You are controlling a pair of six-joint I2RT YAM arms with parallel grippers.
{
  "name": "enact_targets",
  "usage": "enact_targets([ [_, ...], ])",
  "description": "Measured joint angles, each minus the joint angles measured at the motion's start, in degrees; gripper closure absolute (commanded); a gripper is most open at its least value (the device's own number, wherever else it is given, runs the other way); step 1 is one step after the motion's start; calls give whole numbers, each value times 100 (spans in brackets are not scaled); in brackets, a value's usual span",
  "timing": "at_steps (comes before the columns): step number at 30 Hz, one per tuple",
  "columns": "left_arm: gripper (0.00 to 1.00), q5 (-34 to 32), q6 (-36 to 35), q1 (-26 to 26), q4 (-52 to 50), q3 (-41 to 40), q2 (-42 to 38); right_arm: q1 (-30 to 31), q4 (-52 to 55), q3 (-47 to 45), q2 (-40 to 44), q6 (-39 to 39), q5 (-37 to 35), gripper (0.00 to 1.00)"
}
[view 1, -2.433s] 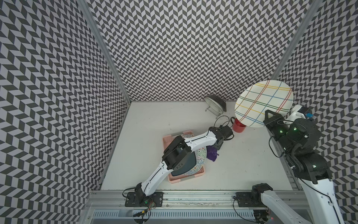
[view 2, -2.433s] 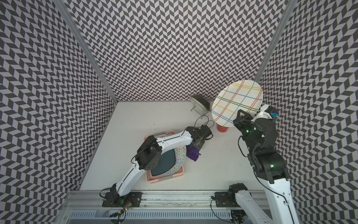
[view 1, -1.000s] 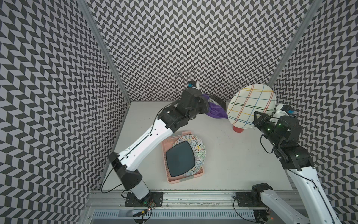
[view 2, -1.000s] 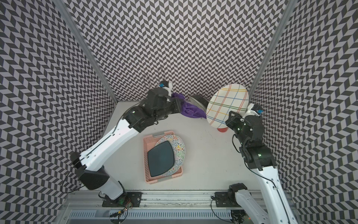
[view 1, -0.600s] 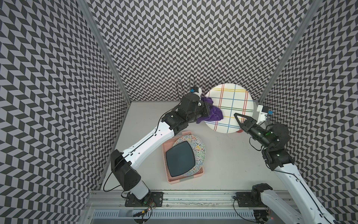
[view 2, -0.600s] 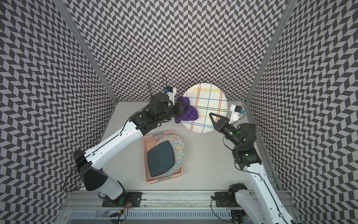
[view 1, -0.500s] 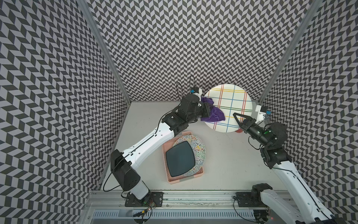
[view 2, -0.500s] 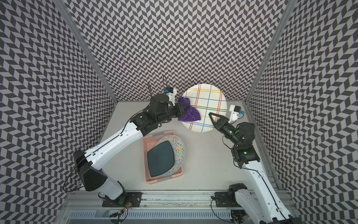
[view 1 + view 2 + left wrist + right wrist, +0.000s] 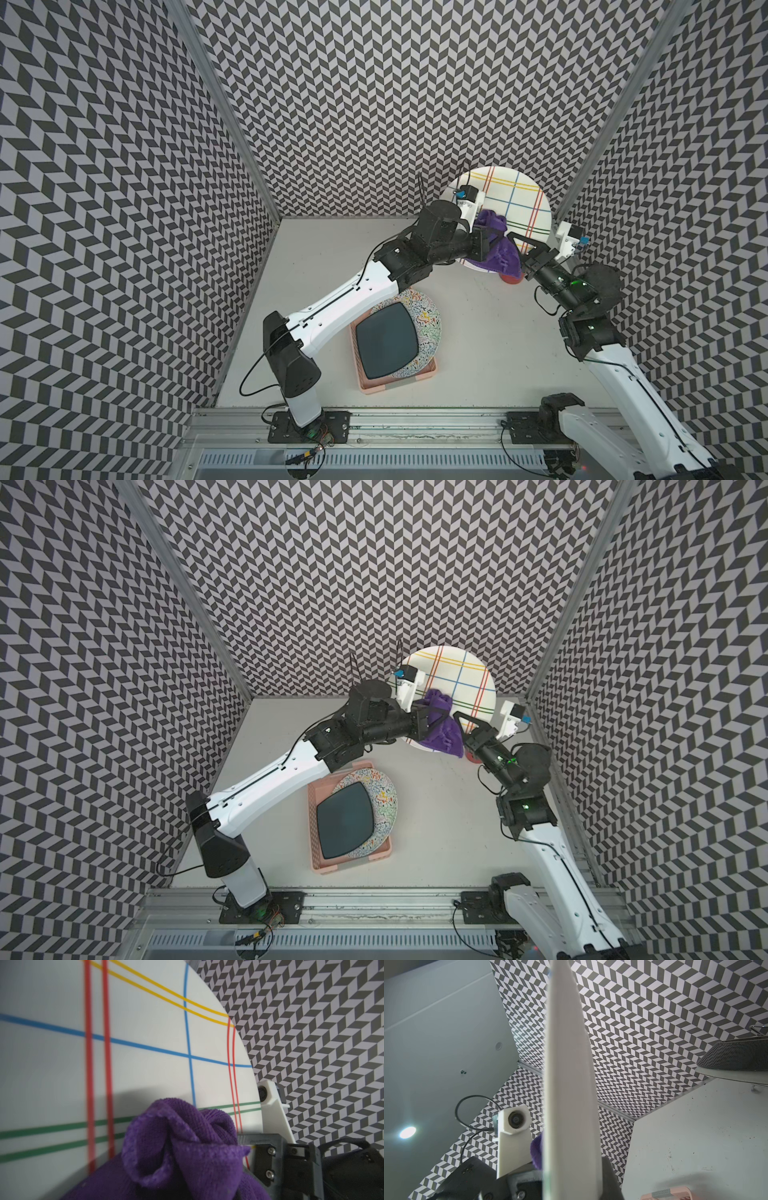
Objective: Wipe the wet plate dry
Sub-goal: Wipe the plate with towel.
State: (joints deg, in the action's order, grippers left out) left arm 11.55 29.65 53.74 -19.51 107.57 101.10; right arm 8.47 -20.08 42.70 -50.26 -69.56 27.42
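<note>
Left wrist view: white plate [image 9: 145, 1022] crossed by coloured stripes.

Lifted left gripper [image 9: 487, 243] off the table [image 9: 478, 332] beside the pink tray [image 9: 365, 380], swung it up toward the back wall [image 9: 374, 124], then across onto the striped plate [image 9: 513, 195]. Carried purple cloth [image 9: 500, 249] along: from the tabletop, to the plate edge nearer the left arm [image 9: 353, 291], now against the lower middle of the face and hanging past the rim. Brought right gripper [image 9: 525, 254] down and inward from high at the right side; turned plate from tilted away to face-on in both top views. Uncovered dark square dish [image 9: 386, 340] in the tray, earlier half hidden under the left arm.
</note>
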Motion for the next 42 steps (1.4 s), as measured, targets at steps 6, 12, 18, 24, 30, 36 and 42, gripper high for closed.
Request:
enact_targets([
  [6,100,214,304,-369,55,-306,-221,24,98,15,-44,46,142,100],
  [12,100,24,575,-1209,243,-529,-588,391,264,20,0,516,474,100],
  [18,100,-140,63,-739,326,-382,-466,520,-144,-223,39,505,599,100],
  [24,100,35,-535,-501,365,-420,-332,1403,-485,-1029,323,957,492,100],
  [30,100,-164,-992,-321,944,-1397,-601,1853,-317,-1427,435,1384,-127,100],
  [36,100,-498,-920,-361,1714,-3287,-1633,1998,-26,-1696,833,1611,-562,100],
  [42,100,-562,-898,-654,2184,-4579,-2656,1998,-369,-1694,887,1624,-1001,100],
])
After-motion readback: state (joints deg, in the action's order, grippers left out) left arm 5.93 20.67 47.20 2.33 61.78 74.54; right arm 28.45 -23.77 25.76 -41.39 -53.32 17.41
